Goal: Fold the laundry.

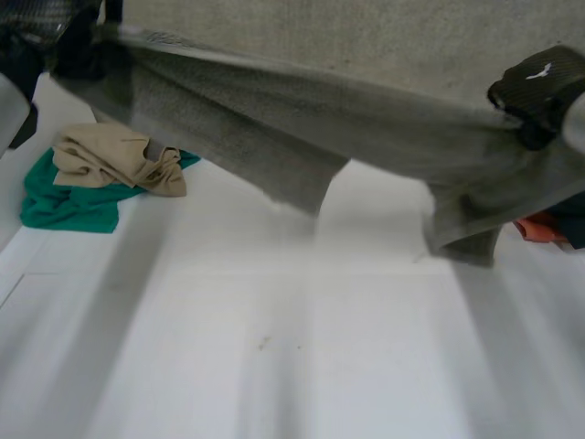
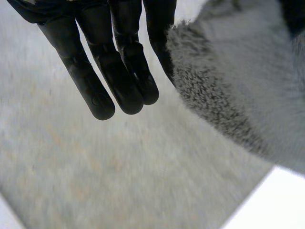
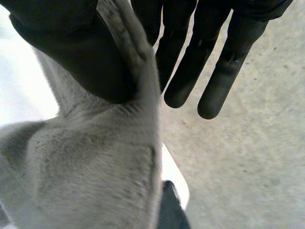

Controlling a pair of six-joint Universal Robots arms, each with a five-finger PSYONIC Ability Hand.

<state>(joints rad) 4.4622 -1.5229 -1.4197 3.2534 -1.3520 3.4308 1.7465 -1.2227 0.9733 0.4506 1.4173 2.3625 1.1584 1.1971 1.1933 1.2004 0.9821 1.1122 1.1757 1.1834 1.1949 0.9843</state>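
Fingers (image 3: 217, 71) of right hand (image 1: 537, 87) straight, thumb pinching one end of the grey cloth (image 1: 274, 128). Left hand (image 1: 78, 55) fingers (image 2: 95, 81) straight, cloth nipped against thumb. Cloth stretched between them above bench (image 1: 274, 347). White mark (image 1: 539, 71) on right hand, unreadable. Beige cloth (image 1: 110, 155) lies on green cloth (image 1: 64, 206).

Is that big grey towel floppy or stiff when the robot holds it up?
Probably floppy: the grey towel droops in loose flaps between the left robot hand and the right robot hand. Its fuzzy pile likely grips well rather than slipping. It seems fairly light, since simple thumb-and-finger pinches hold it up.
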